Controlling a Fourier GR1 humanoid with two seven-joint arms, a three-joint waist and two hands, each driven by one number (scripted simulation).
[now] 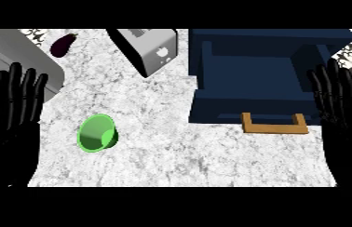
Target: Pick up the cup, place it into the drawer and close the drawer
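step: pre-grasp, nothing held | cup [97, 133]: green, apparently tipped on the counter [179, 156], well left of the open drawer [258, 89] | left hand [19, 100] and right hand [333, 98]: fingers straight, spread, resting at the edges | next: a hand must reach the cup and close round it

Evenly and brightly lit from above, with no glare on the pale marbled counter [206, 161]. Soft, short shadow under the green cup [97, 133] at its right rim; darker shading inside the open blue drawer [254, 77], deepest along its right wall. Grey box-like appliance [148, 49] bright on top, shaded on its lower left face. Both black hands, left [21, 100] and right [333, 96], almost without highlights, detail lost in the dark. Straight edges somewhat slanted toward the frame's sides.
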